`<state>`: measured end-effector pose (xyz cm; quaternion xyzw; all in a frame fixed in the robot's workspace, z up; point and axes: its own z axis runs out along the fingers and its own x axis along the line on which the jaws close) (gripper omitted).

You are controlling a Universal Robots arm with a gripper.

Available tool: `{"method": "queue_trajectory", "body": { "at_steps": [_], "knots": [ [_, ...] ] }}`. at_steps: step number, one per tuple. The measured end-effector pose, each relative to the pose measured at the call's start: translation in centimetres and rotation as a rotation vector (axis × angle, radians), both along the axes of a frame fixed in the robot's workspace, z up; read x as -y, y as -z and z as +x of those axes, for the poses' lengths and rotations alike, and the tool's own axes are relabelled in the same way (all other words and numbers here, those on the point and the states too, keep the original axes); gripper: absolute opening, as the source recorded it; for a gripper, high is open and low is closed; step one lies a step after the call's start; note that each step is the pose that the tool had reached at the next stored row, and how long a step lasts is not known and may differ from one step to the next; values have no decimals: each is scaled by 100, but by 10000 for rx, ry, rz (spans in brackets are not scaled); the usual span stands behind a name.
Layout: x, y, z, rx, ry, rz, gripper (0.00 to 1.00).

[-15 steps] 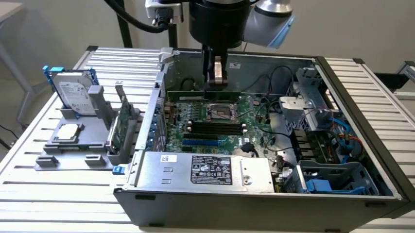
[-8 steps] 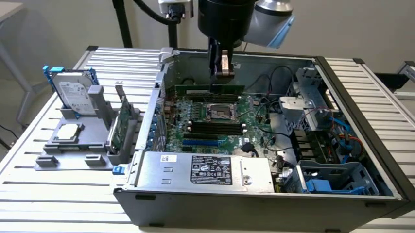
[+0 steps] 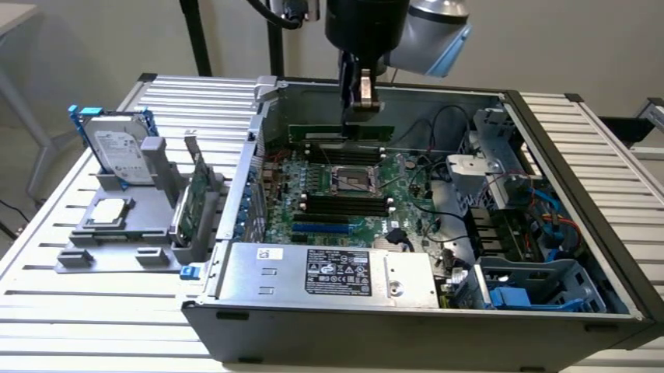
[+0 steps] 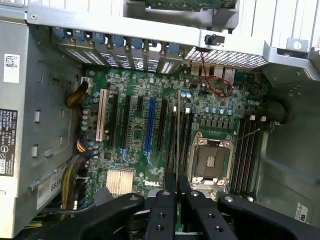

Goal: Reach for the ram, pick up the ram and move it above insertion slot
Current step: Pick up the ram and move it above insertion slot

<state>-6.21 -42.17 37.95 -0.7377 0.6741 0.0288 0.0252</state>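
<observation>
- Ram (image 3: 340, 134): a long, thin green board. In the exterior view it hangs level over the upper part of the motherboard (image 3: 337, 198). In the wrist view it is edge-on, a thin pale line (image 4: 178, 135) running out from the fingertips.
- End effector (image 3: 360, 106): closed narrow on the ram's top edge; in the wrist view the two black fingers (image 4: 165, 200) meet around the ram.
- Slot (image 3: 334, 203): one of several parallel black sockets at 6 o'clock from the silver CPU socket (image 3: 351, 178) in the exterior view. The ram sits at 12 o'clock from that socket, clear of the board.
- Case (image 3: 581, 194): open grey tower on its side; it holds the motherboard, a power supply (image 3: 332, 272) at 6 o'clock, and cables with a drive cage (image 3: 534, 284) at 4 o'clock.
- Grey holder (image 3: 124, 225), at 9 o'clock from the case: carries a hard drive (image 3: 117, 148) and a green card (image 3: 189, 206), both upright.
- Worktop (image 3: 93, 311): ribbed aluminium slats; pale wall behind.
</observation>
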Motion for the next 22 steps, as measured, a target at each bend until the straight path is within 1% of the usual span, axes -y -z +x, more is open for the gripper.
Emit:
{"method": "queue_trajectory", "body": {
  "at_steps": [3, 5, 7, 10, 15, 18, 20, 22],
  "knots": [
    [-92, 21, 21, 0, 5, -6, 13],
    [-132, 34, 33, -1, 25, -7, 13],
    [-160, 45, 47, 0, 66, -7, 13],
    [-186, 58, 69, 1, 171, -7, 13],
    [-207, 74, 119, 0, 439, -21, 13],
    [-225, 83, 143, 3, 577, -60, 13],
    [-246, 86, 148, 11, 626, -103, 13],
    [-260, 85, 148, 11, 646, -121, 13]
  ]
}}
